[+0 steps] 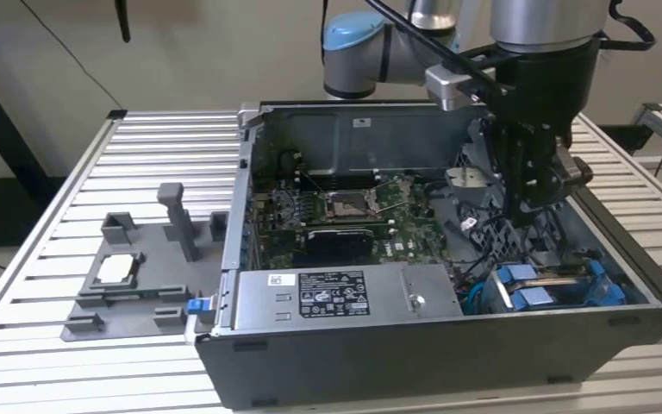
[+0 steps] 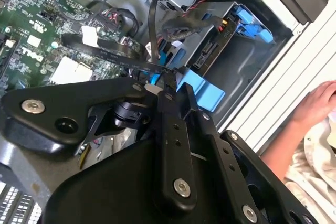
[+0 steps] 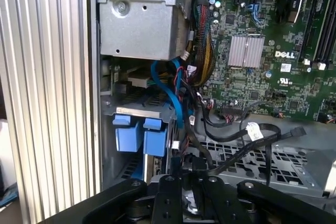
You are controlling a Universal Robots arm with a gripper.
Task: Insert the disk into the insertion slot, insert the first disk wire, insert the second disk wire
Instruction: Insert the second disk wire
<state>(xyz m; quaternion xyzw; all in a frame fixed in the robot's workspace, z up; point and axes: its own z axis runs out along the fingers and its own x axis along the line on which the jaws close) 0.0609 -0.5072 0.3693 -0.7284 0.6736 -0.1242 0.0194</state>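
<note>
Now, inside the case (image 1: 423,366) at the exterior view's right, the part-open gripper (image 2: 169,77) pinches a black wire (image 2: 153,24) near the disk (image 1: 523,285).

The open computer case (image 1: 423,362) sits on the slatted bench (image 1: 90,172). Inside the case, a green motherboard (image 1: 354,211) lies at the middle and a grey power-supply box (image 1: 343,295) lines the near wall. The insertion slot (image 1: 544,278), with blue plastic pieces, fills the case's near corner on the exterior view's right. The end effector (image 1: 534,203) hangs inside the case above that corner. A grey fixture (image 1: 135,276) rests beside the case on the exterior view's left
</note>
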